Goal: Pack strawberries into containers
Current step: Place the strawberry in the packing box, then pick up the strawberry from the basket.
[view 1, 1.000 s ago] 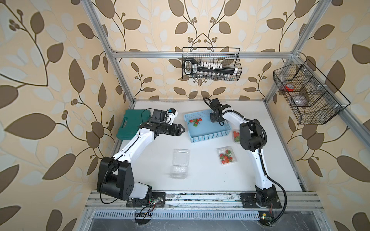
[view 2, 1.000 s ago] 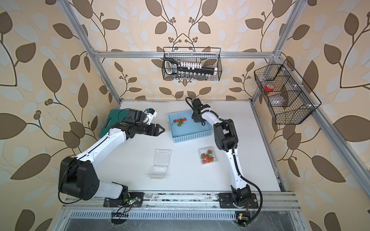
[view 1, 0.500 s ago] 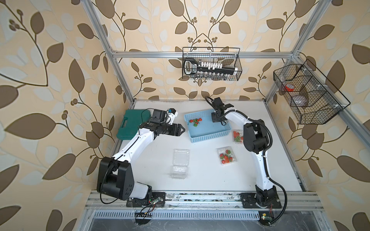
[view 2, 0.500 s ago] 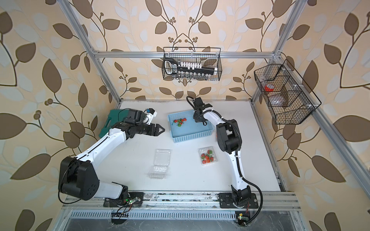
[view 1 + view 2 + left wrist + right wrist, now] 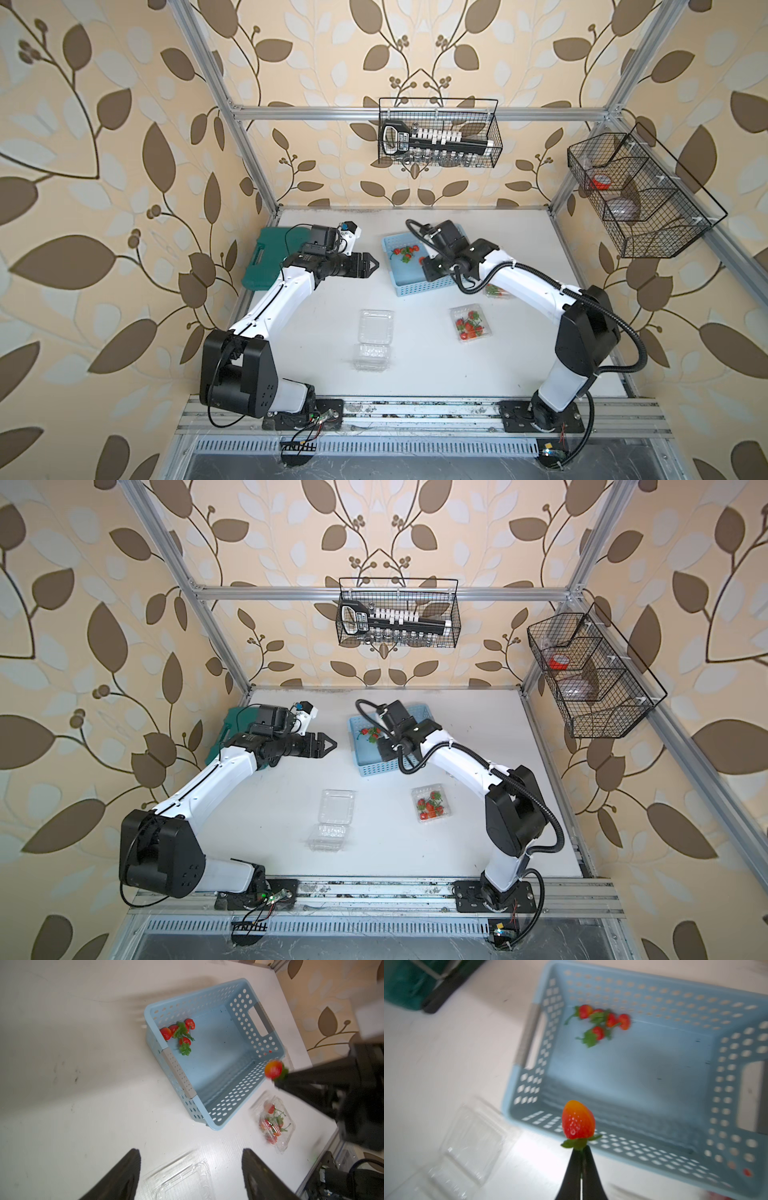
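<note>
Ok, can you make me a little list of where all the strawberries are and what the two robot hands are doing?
right gripper: shut on one strawberry by its green cap, over the blue basket
left gripper: open, empty, above the table
blue basket: small bunch of strawberries in one corner
open container: empty
filled container: several strawberries inside
third container: strawberries inside, partly hidden by the right arm

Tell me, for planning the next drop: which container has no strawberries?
The open container mid-table, lid spread flat. The container beside it and the container under the right arm hold strawberries.
</note>
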